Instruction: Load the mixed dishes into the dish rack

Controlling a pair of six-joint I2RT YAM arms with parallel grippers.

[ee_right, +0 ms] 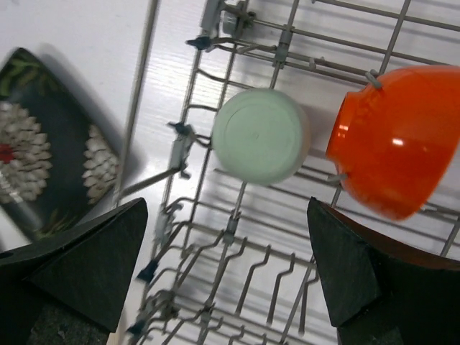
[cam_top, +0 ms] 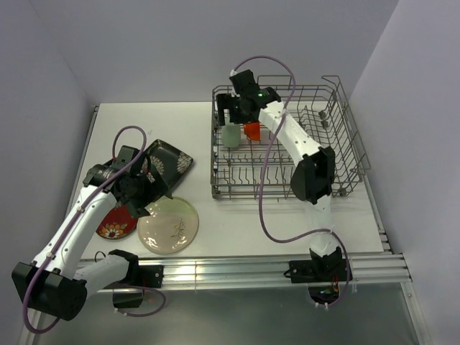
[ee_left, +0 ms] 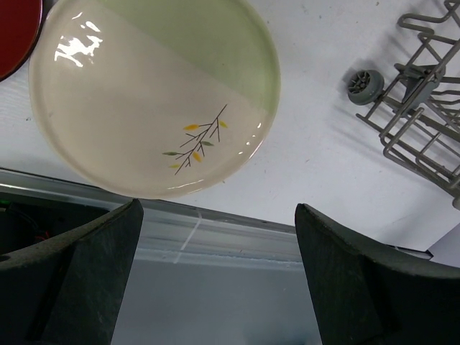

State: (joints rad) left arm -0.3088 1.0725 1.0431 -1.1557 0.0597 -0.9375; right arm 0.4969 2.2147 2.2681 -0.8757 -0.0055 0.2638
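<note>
The grey wire dish rack point(cam_top: 345, 154) stands at the right of the table. Inside its left end, the pale green cup point(cam_top: 230, 135) sits upside down on tines beside the small orange bowl point(cam_top: 251, 130); both show in the right wrist view, cup point(ee_right: 260, 134) and bowl point(ee_right: 399, 136). My right gripper point(cam_top: 241, 108) hangs open and empty above them. The cream leaf-sprig plate point(cam_top: 168, 225) lies at the table's front left, with the red flowered plate point(cam_top: 115, 224) and black square floral plate point(cam_top: 167, 162) nearby. My left gripper point(cam_top: 147, 198) is open and empty over the cream plate.
A metal rail point(cam_top: 273, 267) runs along the table's front edge, also in the left wrist view point(ee_left: 215, 241). The rack's corner with a small wheel point(ee_left: 359, 83) shows at the right of the left wrist view. White walls enclose the table.
</note>
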